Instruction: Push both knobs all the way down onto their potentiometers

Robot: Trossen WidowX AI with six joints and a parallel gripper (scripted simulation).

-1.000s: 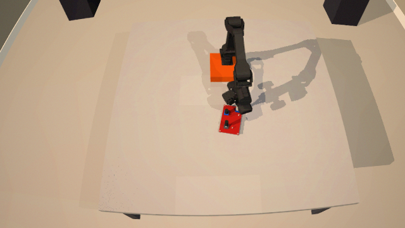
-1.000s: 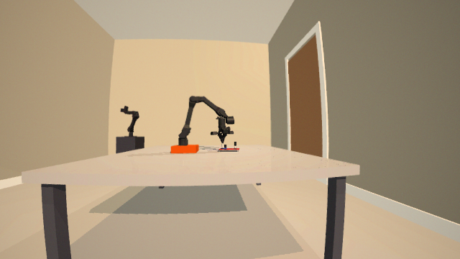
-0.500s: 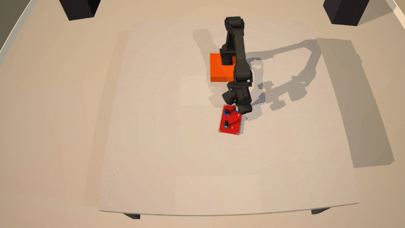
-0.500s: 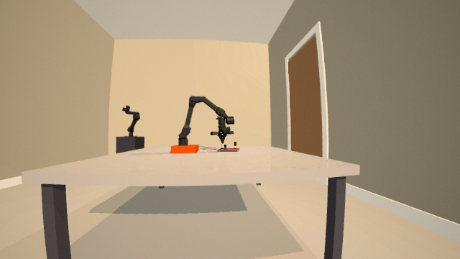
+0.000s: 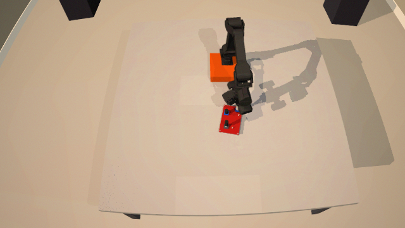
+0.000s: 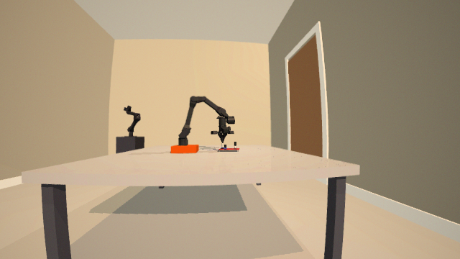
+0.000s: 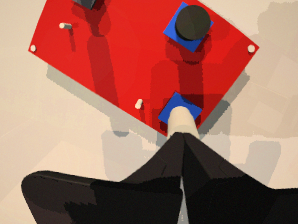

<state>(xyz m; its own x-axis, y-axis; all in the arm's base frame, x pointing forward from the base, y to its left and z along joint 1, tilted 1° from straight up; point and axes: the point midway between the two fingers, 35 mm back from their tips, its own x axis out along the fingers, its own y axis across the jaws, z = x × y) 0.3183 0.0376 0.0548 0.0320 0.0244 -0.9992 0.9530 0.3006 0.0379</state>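
The red circuit board (image 5: 235, 129) (image 6: 233, 149) (image 7: 125, 55) stands on short legs. A white knob (image 6: 223, 145) (image 7: 181, 120) is over a blue potentiometer (image 7: 175, 103) at the board's near corner in the wrist view. A black knob (image 5: 226, 111) (image 6: 225, 146) (image 7: 193, 22) is on another blue potentiometer (image 7: 172, 31). A second black knob (image 5: 226, 122) (image 6: 235, 143) stands higher over a grey potentiometer (image 5: 226, 126). My gripper (image 6: 223, 142) (image 7: 181, 139) is shut and empty, its fingertips at the top of the white knob. Contact and the gap under that knob cannot be made out.
The orange base block (image 5: 221, 71) (image 6: 184, 149) is behind the board. Two small pale pegs (image 7: 65, 26) (image 7: 139, 104) stand up from the board. In the top view my arm hangs over the board's back right corner. Another arm (image 6: 134, 120) stands far off on a dark pedestal.
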